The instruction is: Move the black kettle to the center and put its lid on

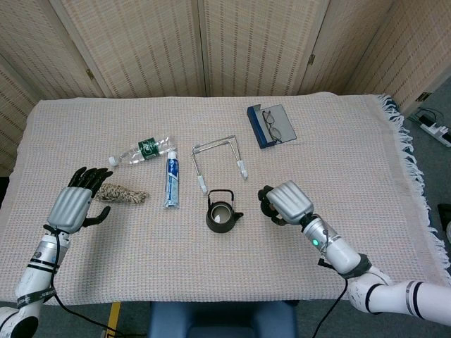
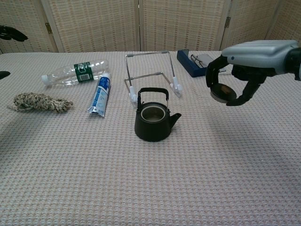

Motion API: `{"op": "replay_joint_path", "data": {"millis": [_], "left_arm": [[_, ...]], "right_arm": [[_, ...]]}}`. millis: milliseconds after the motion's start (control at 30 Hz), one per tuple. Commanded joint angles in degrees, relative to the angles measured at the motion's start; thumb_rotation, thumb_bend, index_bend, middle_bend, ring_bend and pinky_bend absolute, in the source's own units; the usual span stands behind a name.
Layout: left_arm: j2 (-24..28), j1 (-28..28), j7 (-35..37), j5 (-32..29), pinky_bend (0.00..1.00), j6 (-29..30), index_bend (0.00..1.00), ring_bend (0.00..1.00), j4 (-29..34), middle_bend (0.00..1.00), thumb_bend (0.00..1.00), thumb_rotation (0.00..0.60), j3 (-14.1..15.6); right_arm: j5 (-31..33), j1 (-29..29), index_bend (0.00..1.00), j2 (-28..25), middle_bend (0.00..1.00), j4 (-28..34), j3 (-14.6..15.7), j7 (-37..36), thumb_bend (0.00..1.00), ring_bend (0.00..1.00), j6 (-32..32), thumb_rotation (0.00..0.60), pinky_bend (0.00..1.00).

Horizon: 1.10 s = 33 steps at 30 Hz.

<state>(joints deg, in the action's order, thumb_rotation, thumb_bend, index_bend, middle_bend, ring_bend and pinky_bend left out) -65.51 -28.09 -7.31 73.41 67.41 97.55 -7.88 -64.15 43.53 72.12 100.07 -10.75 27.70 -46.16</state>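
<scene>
Item 1. Black kettle (image 1: pixel 221 213): stood upright near the middle of the cloth-covered surface (image 1: pixel 366 148), mouth uncovered, bail handle raised, spout toward 3 o'clock in the head view. It appeared already centred, so the step in hand was judged to be the lidding.

Item 2. Lid (image 2: pixel 224 92): grasped in the curled fingers of the right robot hand (image 2: pixel 244 66), carried clear above the surface at 3 o'clock of the kettle, near it but not over it. It sat tilted in the grasp, knob side only partly visible.

Item 3. Left robot hand (image 1: pixel 74 202): released, fingers spread, grasping nothing, at the 9 o'clock edge just beside the rope bundle (image 1: pixel 121 193).

Item 4. Bystanders: toothpaste tube (image 1: pixel 171 182) at 10 o'clock of the kettle, wire stand (image 1: pixel 218 160) at 12 o'clock just behind it, water bottle (image 1: pixel 143 150), glasses case (image 1: pixel 270 125) at 1 o'clock.

Handling note (judgement): the lid would need levelling before descent. The raised handle arches over the mouth, so the approach would best come under or beside that arch rather than straight down. The kettle stood unbraced; a sideways nudge could shift it toward the stand. A release only once the lid is seated flush would be prudent.
</scene>
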Motion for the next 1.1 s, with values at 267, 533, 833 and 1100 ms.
{"op": "replay_joint_path", "data": {"millis": [267,533,833,1100], "left_arm": [[0.3,0.13,-0.2,0.23,0.0,0.11,0.09,0.04,0.36,0.07,0.35,0.6,-0.33],[0.32,0.04,-0.45,0.53,0.0,-0.04,0.09,0.04,0.62,0.07,0.35,0.6,-0.47],[-0.2,0.23,-0.25,0.79,0.0,-0.06,0.09,0.04,0.04,0.07,0.35,0.6,-0.32],[-0.46,0.43,0.5,0.86,0.0,0.06,0.09,0.04,-0.53,0.07,0.35,0.6,-0.47]], "right_arm": [[11.73,10.58,0.41,6.33,0.42,-0.5,-0.82,9.12,0.28,0.85,3.03,0.6,0.85],[18.77,17.16,0.41,11.76,0.42,-3.94,1.04,14.98,0.28,0.85,1.89,0.6,0.85],[23.94,22.25,0.41,16.54,0.41,-7.51,2.1,18.85,0.28,0.85,-0.72,0.6,0.85],[26.76,24.84,0.4,18.3,0.39,-9.27,2.76,19.94,0.28,0.85,-1.81,0.6,0.85]]}}
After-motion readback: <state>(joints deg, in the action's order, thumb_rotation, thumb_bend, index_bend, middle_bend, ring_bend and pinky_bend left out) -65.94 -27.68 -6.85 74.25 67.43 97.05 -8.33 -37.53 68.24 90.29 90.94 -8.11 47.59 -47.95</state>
